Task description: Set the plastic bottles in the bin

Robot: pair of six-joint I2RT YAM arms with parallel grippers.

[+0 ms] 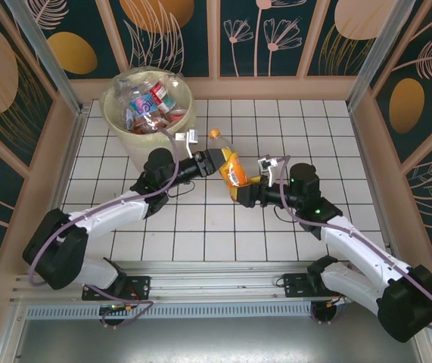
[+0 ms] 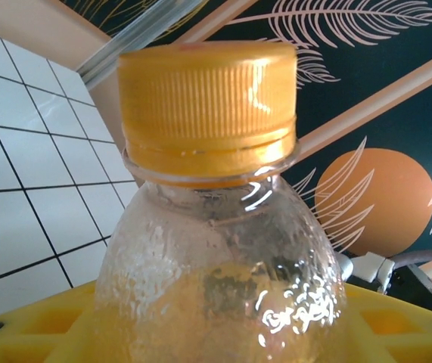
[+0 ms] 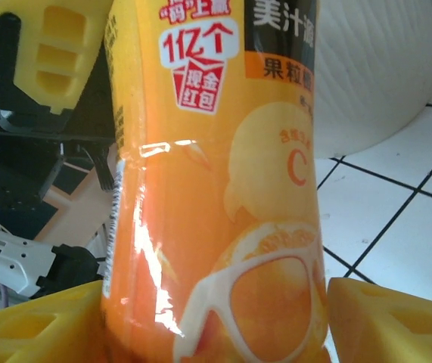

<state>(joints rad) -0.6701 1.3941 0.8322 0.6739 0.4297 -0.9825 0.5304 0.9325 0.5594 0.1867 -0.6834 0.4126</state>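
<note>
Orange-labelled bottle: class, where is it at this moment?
Top view, centre: the orange-labelled bottle is between the left claw and right claw, just right of the bin.

You have: bin, far left of bench, bottles inside; one orange bottle over mid-bench, between left hand and right hand.

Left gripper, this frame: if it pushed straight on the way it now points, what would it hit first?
The orange-labelled bottle, which sits between its fingers, so the left gripper has almost no free travel. Past the bottle, the right gripper faces it, seemingly in the same line.
</note>
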